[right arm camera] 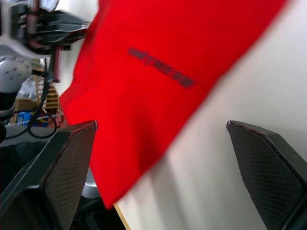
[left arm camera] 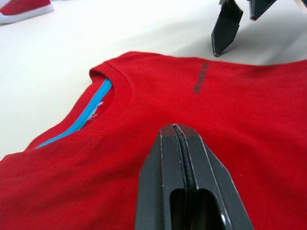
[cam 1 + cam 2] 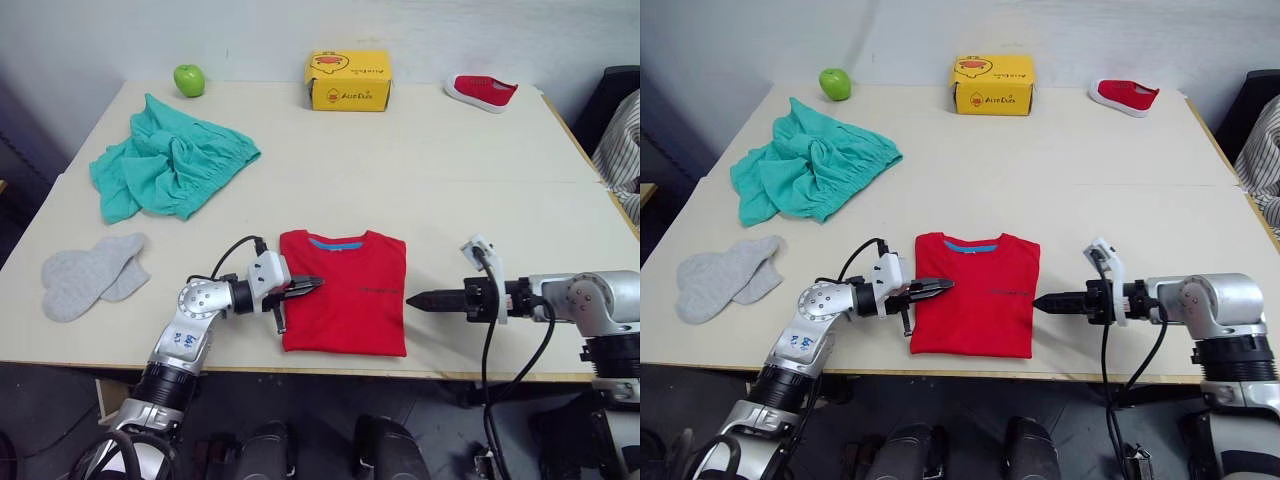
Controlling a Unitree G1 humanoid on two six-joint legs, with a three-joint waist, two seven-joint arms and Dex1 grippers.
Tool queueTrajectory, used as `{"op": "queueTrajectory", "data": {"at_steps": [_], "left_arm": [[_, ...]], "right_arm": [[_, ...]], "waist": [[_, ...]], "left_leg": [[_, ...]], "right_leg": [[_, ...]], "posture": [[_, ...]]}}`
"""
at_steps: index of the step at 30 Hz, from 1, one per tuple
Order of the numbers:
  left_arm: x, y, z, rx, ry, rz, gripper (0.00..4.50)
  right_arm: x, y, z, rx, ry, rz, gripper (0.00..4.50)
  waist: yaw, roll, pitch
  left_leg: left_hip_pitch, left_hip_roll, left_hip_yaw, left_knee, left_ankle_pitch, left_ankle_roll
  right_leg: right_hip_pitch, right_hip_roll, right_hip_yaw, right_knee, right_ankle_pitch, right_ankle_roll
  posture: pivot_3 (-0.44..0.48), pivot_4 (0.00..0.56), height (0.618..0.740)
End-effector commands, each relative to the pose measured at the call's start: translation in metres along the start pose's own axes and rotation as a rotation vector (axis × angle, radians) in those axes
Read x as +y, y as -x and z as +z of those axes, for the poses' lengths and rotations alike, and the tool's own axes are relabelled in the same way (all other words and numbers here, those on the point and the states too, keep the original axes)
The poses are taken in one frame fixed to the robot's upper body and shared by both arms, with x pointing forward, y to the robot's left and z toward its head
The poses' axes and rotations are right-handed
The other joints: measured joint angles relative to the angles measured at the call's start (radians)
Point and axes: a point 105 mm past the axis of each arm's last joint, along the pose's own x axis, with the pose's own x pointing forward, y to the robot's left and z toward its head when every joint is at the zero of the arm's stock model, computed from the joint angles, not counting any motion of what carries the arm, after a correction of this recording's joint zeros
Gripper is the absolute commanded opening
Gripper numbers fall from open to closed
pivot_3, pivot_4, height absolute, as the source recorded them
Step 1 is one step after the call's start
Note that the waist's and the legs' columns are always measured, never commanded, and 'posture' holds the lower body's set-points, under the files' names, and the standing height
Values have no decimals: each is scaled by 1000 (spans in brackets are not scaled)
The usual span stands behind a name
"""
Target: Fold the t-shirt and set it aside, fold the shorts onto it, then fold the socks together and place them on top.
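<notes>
The red t-shirt [image 3: 345, 292] lies folded into a neat rectangle near the table's front edge, collar toward the back. My left gripper [image 3: 310, 286] is shut, its tip resting over the shirt's left edge, with no cloth seen between the fingers [image 2: 165, 158]. My right gripper [image 3: 415, 299] is open, just off the shirt's right edge and low over the table. The teal shorts [image 3: 170, 165] lie crumpled at the back left. The grey socks [image 3: 90, 275] lie side by side at the front left.
A green apple [image 3: 189, 80], a yellow box [image 3: 348, 80] and a small red shoe [image 3: 481, 91] stand along the table's far edge. A person's striped sleeve [image 3: 622, 140] shows at the far right. Bare tabletop [image 3: 430, 180] stretches behind the shirt.
</notes>
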Motion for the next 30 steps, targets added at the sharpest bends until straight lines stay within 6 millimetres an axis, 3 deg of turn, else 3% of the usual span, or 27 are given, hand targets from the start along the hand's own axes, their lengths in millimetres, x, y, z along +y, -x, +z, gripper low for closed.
{"op": "queueTrajectory", "data": {"at_steps": [1, 11, 16, 21, 24, 26, 30], "left_arm": [[3, -3, 3, -4, -34, 8, 0], [-5, 2, -6, 21, -9, -8, 0], [-5, 1, -6, 21, -6, -5, 0], [-4, 5, -6, 24, -1, -3, 0], [-12, 17, -4, -2, 15, -40, 0], [-13, 32, 3, -52, 58, -31, 176], [-11, 48, 26, -132, 54, -18, 1239]], "right_arm": [[4, -23, -19, 68, -31, 19, 4468], [3, -52, -26, 99, -66, 20, 4468], [-1, -65, -21, 57, -72, -6, 3204], [0, -64, -22, 52, -61, -24, 1362], [1, -55, -18, 37, -54, -42, 254], [4, -43, -11, 3, -70, -43, 4], [0, -22, -2, -56, -89, -75, 0]], "waist": [[-1, 0, 0], [-20, -6, -4], [-28, -7, -5], [-26, -7, -5], [-26, -8, -5], [-25, -8, -5], [-5, -7, -5]], "left_leg": [[0, 0, 0, 0, 0, 0], [4, 8, 4, 0, -3, -4], [6, 12, 7, 0, -4, -6], [7, 15, 10, 0, -6, -8], [7, 16, 11, 0, -6, -8], [7, 16, 12, 0, -8, -7], [-1, 15, 12, 3, -8, -7]], "right_leg": [[0, 1, 0, 0, 0, 0], [0, 9, 5, 0, 0, -1], [0, 11, 7, 0, -1, -2], [-2, 14, 11, 3, -2, -5], [-3, 14, 13, 2, -3, -5], [-3, 14, 16, 2, -3, -5], [-13, 13, 22, 5, -3, -5]], "posture": [[0, 150, 740], [0, 150, 740], [0, 150, 740], [0, 150, 740], [0, 150, 740], [0, 150, 740], [0, 150, 740]]}}
